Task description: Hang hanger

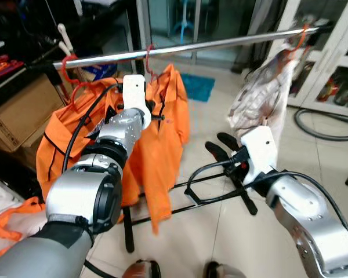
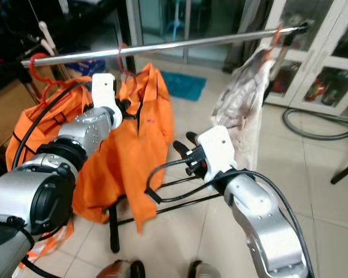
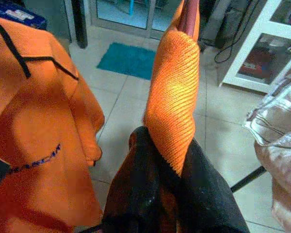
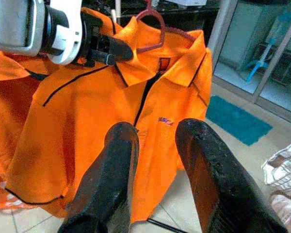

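Pale floor tiles [image 1: 243, 231] are running beneath a chrome clothes rail [image 1: 220, 43] that is spanning the scene on a black stand. An orange polo shirt [image 2: 142, 127] with black piping is hanging from a red hanger [image 4: 153, 22], whose hook is sitting over the rail toward its left end. A second orange garment [image 1: 58, 145] is hanging further left on another red hanger [image 1: 69, 63]. Toward the rail's right end, a pale crumpled garment [image 1: 261, 104] is hanging on an orange hanger [image 1: 298, 37].

The left gripper [image 4: 109, 48] is reaching up to the shirt's collar [image 3: 174, 92], just below the hanger hook; its fingers [image 3: 140, 194] are closed on a fold of the ribbed orange collar fabric.

The right gripper [image 1: 220, 145] is hovering lower, in front of the shirt and apart from it, between the shirt and the pale garment. Its fingers [image 4: 111, 170] are standing apart with a clear gap and holding nothing.

A teal mat [image 1: 197, 87] is lying on the floor beyond the rail, and a cardboard box [image 1: 17, 116] is sitting at far left.
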{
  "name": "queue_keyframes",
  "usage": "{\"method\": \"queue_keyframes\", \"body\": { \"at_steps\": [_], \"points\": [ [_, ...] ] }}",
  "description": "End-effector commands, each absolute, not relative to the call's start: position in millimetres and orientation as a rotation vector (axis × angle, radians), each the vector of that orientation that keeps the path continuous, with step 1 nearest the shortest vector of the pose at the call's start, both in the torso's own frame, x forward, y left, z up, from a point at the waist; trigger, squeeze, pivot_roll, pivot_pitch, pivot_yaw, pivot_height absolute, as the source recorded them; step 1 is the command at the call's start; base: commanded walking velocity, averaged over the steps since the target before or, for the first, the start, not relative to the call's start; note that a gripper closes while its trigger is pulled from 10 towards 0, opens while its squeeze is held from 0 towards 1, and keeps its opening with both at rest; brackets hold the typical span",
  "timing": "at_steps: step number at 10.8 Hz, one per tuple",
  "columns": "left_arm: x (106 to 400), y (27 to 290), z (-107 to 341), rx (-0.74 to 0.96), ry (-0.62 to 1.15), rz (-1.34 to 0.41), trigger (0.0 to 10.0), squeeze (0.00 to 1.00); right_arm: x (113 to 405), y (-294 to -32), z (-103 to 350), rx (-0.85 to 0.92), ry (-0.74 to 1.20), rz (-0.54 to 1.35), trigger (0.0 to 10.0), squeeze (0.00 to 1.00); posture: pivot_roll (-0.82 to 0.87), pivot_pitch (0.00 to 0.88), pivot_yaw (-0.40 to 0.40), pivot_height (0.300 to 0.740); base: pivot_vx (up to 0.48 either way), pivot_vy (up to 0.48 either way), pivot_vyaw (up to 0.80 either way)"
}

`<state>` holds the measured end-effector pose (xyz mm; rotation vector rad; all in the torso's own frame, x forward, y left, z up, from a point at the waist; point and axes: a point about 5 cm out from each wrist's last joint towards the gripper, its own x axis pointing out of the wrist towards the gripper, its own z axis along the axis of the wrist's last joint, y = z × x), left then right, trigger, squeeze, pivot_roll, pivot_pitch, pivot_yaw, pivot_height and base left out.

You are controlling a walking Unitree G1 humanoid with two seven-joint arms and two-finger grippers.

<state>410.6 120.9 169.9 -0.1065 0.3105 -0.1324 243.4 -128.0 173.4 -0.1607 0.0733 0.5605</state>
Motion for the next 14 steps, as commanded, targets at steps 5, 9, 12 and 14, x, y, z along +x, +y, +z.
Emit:
{"method": "queue_keyframes", "body": {
  "at_steps": [5, 9, 12, 14],
  "points": [
    [415, 115, 188, -0.085, 0.261, -0.213, 10.0, 0.00, 244, -132, 184, -0.168, 0.063, 0.547, 10.0, 0.00, -0.20, 0.132, 0.063, 0.740, 0.000, 0.000, 0.00],
    [415, 111, 186, -0.041, 0.266, -0.223, 10.0, 0.00, 245, -130, 185, -0.169, 0.057, 0.564, 10.0, 0.00, -0.20, 0.118, 0.065, 0.740, 0.000, 0.000, 0.00],
    [414, 110, 184, -0.044, 0.266, -0.234, 10.0, 1.00, 245, -130, 187, -0.156, 0.043, 0.564, 10.0, 0.00, -0.20, 0.116, 0.069, 0.740, 0.000, 0.000, 0.00],
    [415, 110, 186, -0.037, 0.245, -0.241, 10.0, 1.00, 246, -130, 188, -0.143, 0.032, 0.552, 10.0, 0.00, -0.19, 0.114, 0.068, 0.740, 0.000, 0.000, 0.00]
  ]
}}
